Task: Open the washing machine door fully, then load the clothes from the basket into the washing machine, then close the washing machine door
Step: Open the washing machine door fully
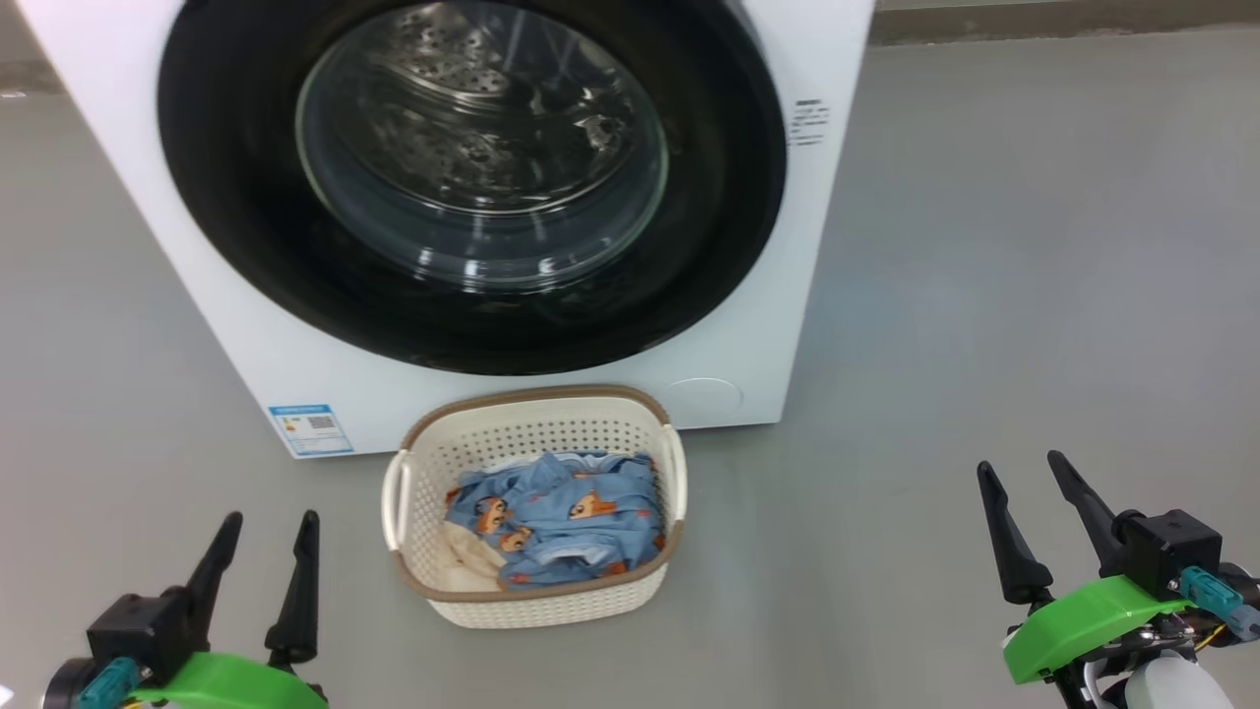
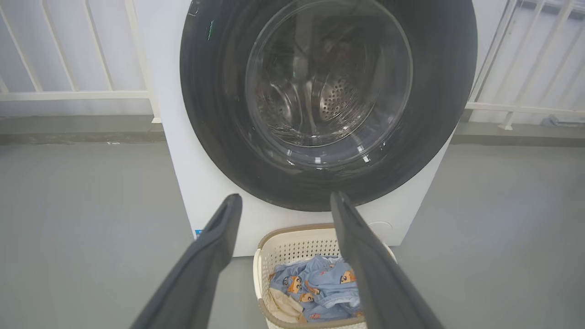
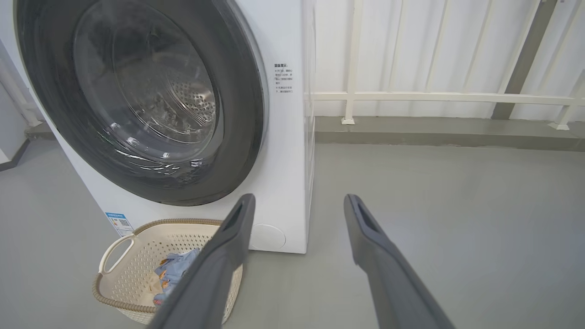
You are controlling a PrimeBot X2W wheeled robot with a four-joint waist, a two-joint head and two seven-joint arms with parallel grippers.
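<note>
The white washing machine (image 1: 748, 325) stands ahead, its round glossy black door (image 1: 246, 246) flush against the front with the steel drum visible through the glass. The cream basket (image 1: 423, 463) sits on the floor right before it, holding light blue clothes (image 1: 561, 522) with orange animal prints and a cream cloth. My left gripper (image 1: 271, 527) is open at the lower left, empty, short of the basket. My right gripper (image 1: 1024, 471) is open at the lower right, well right of the basket. The left wrist view has the door (image 2: 215, 114) and basket (image 2: 292, 244); the right wrist view has the door (image 3: 242, 114) and basket (image 3: 137, 256).
Grey floor (image 1: 1034, 246) spreads on both sides of the machine. A white railing (image 3: 434, 97) on a low kerb runs behind it. A blue label sticker (image 1: 310, 428) sits at the machine's lower left corner.
</note>
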